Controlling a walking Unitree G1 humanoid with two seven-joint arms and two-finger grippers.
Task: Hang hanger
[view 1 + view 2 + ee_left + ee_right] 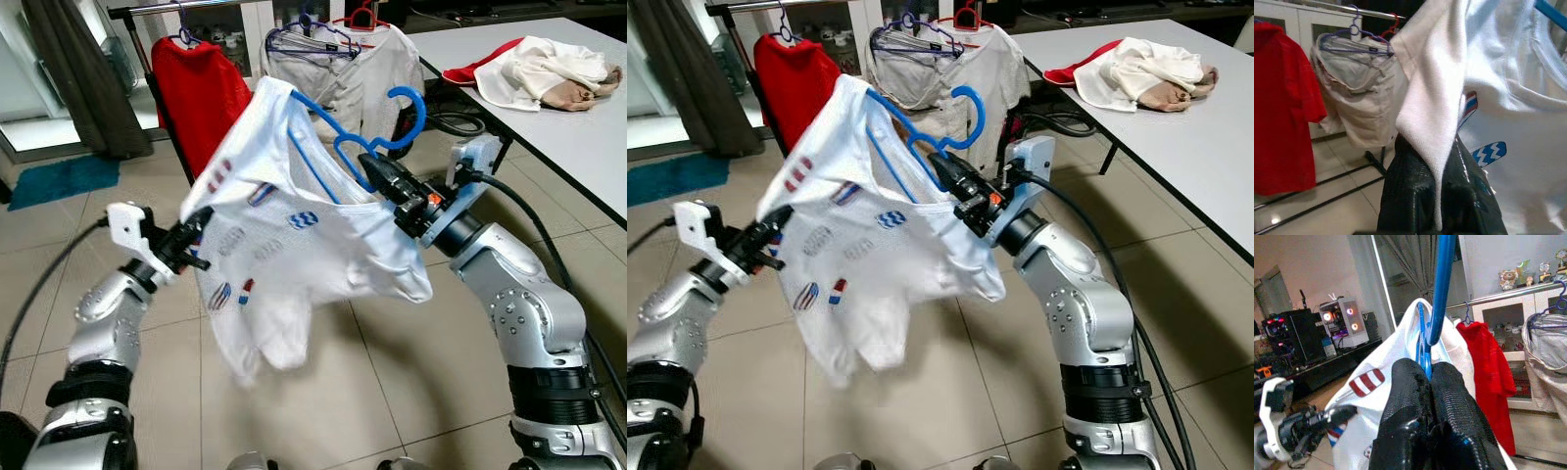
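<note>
The right tool (384, 176) is clamped on the blue hanger (377, 132), carrying it mid-air short of the rail (186, 8). The left tool (194, 235) pinches the white shirt (284, 245)'s sleeve, likely to keep it spread.

rack (147, 59) behind held shirt (284, 245) | table (578, 137) right

A grey surface (578, 127) stood at the robot's right, and on its far part lay a heap of clothes (537, 70): white cloth on top, a red piece beneath it and a beige one at its far end. A beige tiled floor (411, 372) spread beneath the surface. A teal mat (61, 179) lay on the floor well left of the surface, near a dark curtain (73, 78).
</note>
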